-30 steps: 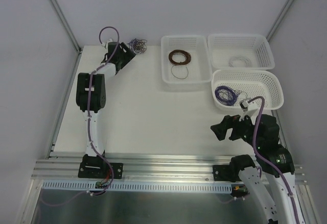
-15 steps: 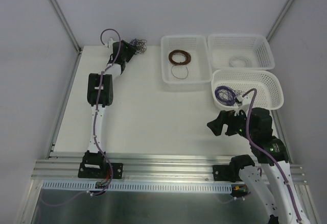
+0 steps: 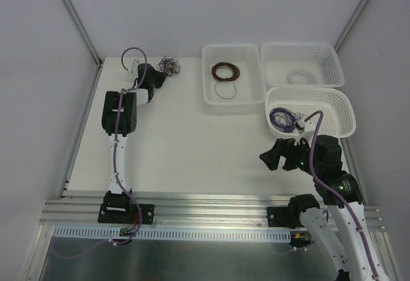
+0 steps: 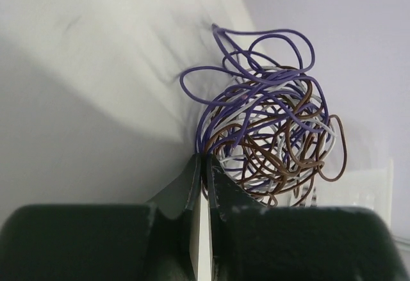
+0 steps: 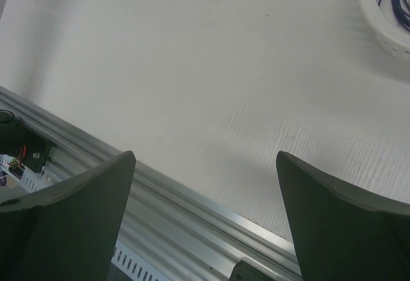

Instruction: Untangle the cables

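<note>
Two pincers, quick status pls. L first.

- Left pincer (image 4: 204,160): clenched, black fingers (image 4: 193,188) flat together w/ no gap. A purple strand of the cable tangle (image 4: 269,134) runs right into the tips, so it looks nipped there; can't be 100% sure.

- Where's the tangle vs. the tips?

- Directly ahead, touching them, bulging away up and to the right in the wrist view. Roughly ball-shaped, no real long axis. From overhead it sits at the far-left corner of the table (image 3: 192,134), just beyond the pincer.

- Material?

- Thin round wires w/ glossy insulation: purple, brown, some whitish, in loose springy loops. Tabletop's matte white.

- R arm?

- Right pincer (image 5: 205,159) is spread wide w/ nothing in it, over the near right of the table, near the white basket (image 3: 346,111) that holds a purple coil (image 3: 280,118). Well apart from the tangle, so L is the nearer arm by far.

- Next move?

- My guess: pull back along the finger line to draw a strand out. Risk is the whole ball drags along, it looks light.
</note>
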